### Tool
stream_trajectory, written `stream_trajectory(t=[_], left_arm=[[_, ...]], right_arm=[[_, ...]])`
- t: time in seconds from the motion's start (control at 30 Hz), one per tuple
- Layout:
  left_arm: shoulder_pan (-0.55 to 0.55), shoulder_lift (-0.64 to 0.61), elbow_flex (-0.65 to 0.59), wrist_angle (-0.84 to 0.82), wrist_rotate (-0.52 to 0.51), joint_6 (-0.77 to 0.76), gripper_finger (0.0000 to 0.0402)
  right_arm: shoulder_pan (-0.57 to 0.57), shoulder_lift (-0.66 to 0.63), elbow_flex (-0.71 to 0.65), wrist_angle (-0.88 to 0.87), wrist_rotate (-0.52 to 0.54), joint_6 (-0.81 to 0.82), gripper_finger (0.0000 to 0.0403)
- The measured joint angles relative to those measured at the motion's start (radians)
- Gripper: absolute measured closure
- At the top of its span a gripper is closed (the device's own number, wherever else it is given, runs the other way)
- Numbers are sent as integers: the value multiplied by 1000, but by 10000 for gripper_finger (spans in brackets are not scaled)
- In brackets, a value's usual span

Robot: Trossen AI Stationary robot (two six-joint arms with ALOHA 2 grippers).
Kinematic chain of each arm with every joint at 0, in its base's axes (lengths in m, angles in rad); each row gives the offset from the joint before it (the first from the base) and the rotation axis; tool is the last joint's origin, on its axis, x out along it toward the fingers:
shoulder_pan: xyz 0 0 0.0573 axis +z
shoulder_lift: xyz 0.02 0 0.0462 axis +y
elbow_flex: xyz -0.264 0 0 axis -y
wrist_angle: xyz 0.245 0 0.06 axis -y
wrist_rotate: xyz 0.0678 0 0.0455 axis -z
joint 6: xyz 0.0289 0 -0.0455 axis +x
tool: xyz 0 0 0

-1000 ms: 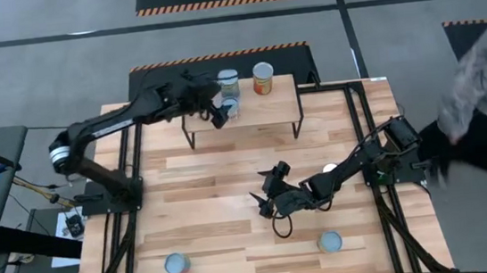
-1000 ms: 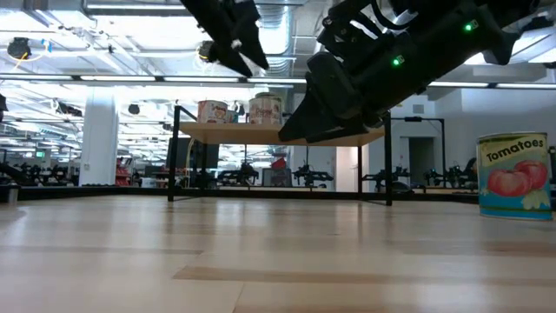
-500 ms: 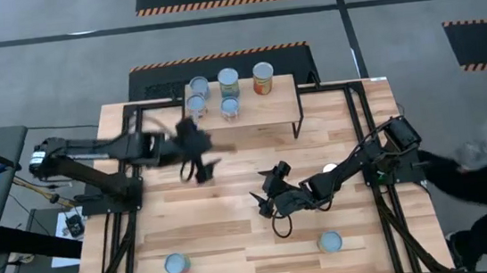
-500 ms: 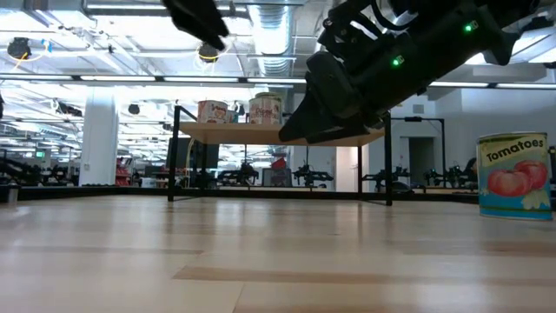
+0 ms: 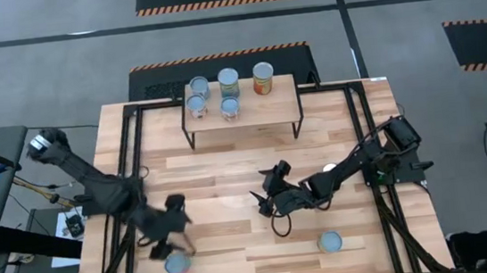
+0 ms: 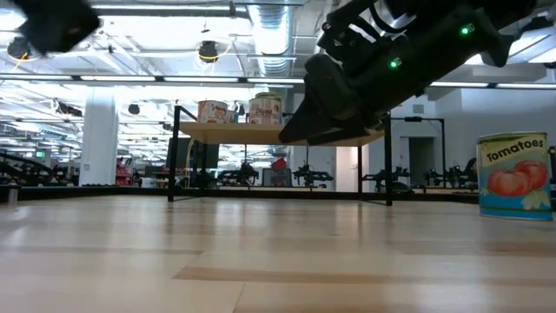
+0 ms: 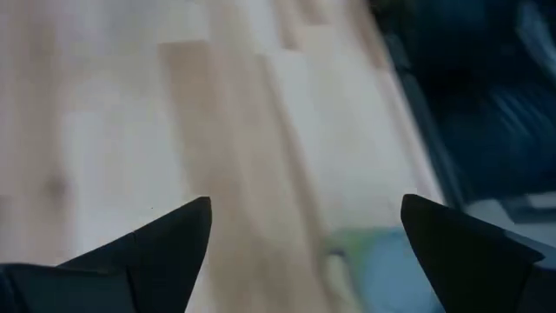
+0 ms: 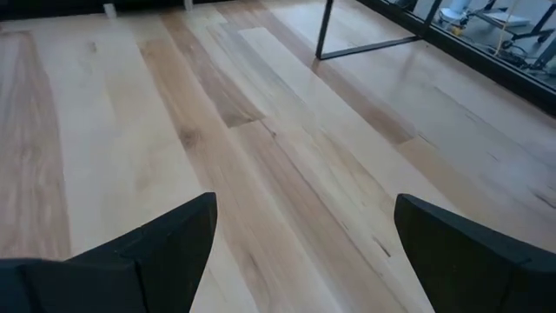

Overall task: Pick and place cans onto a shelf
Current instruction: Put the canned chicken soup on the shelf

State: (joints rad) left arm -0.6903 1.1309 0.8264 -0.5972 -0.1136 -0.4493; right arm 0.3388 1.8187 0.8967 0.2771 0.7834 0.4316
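The shelf (image 5: 263, 109) stands at the table's far middle with several cans (image 5: 229, 83) upright on its plank; two of them show in the low view (image 6: 213, 110). One can (image 5: 177, 265) stands near the front left, and the left wrist view shows it as a blurred shape (image 7: 382, 269). Another can (image 5: 330, 241) stands near the front right, and a tomato can (image 6: 512, 176) shows in the low view. My left gripper (image 5: 172, 242) hovers open just beyond the front-left can, touching nothing. My right gripper (image 5: 266, 199) hangs open over the table's middle (image 8: 300, 235).
A white spot shows on my right arm. Black rails (image 5: 133, 156) run along the table's left and right sides. The shelf's thin black leg (image 8: 328, 28) stands ahead of my right gripper. Bare wood lies between the two grippers.
My left gripper has drawn back from the shelf and swung fast toward the table's near left, sinking and turning as it went. It now hangs by the front-left can, still open. The cans on the shelf stay put. A person at the right has moved off.
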Motion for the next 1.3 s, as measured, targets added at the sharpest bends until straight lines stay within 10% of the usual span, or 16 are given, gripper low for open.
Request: stream_trajectory(t=[0.57,1.1,1.3], left_arm=[[-313,93,-113,207,-142,-201,40],[-335,283,-113,253,-105,-197,41],[-293,283,-112,258,-121,-170,101]], right_arm=[[-34,0,0,0,-51,76,27],[-49,0,0,8,-57,68,27],[-54,0,0,7,-63,61,30]])
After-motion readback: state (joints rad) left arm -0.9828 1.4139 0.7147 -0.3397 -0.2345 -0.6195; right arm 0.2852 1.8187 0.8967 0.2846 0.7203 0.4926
